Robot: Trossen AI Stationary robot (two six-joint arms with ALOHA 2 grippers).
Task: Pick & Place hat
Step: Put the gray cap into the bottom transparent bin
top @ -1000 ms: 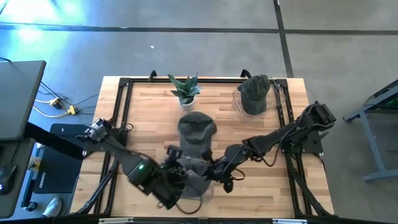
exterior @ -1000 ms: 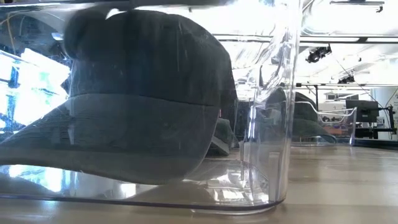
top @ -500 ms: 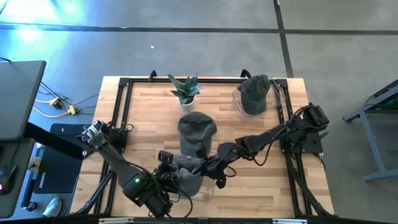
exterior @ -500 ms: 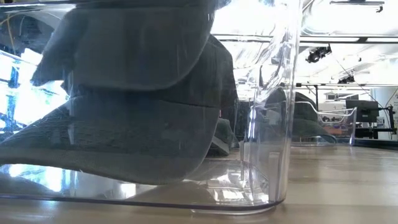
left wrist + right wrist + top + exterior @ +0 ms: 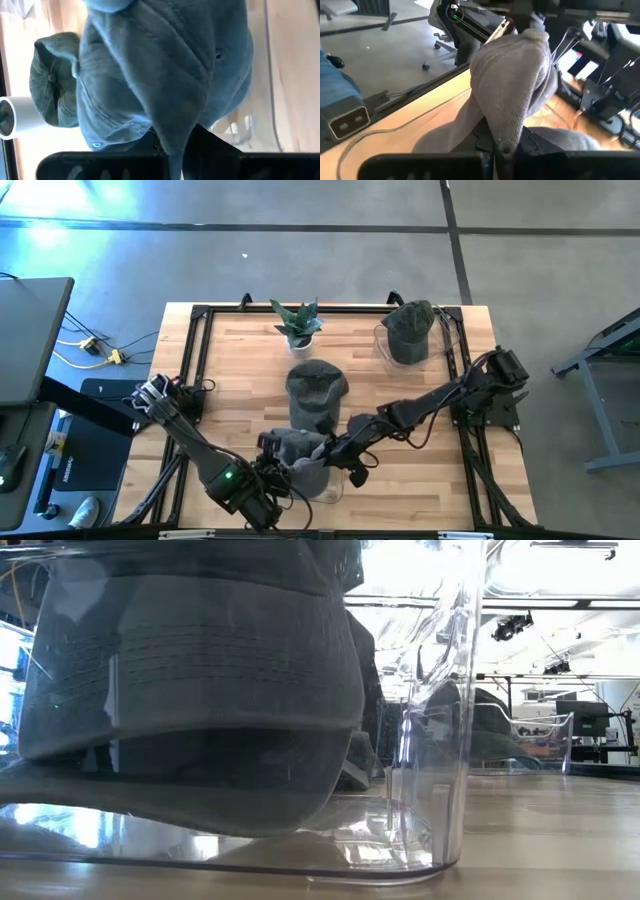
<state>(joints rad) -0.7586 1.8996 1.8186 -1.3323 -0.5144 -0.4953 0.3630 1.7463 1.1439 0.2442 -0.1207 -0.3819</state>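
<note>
near the table's front edge, both end effectors point(image 5: 268, 465) point(image 5: 322, 448) clamp the grey hat point(image 5: 300, 450).

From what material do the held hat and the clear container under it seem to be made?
The hat: soft matte woven fabric, likely cotton; it creases and folds where pinched. The clear container: glossy see-through plastic, probably; its curved wall shows bright reflections.

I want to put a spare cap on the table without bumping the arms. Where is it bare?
Bare wood lies left of the plant and the middle hat, and between that hat and the far-right container. The near middle is crowded: both tools, left tool and right tool, pinch a grey hat.
</note>
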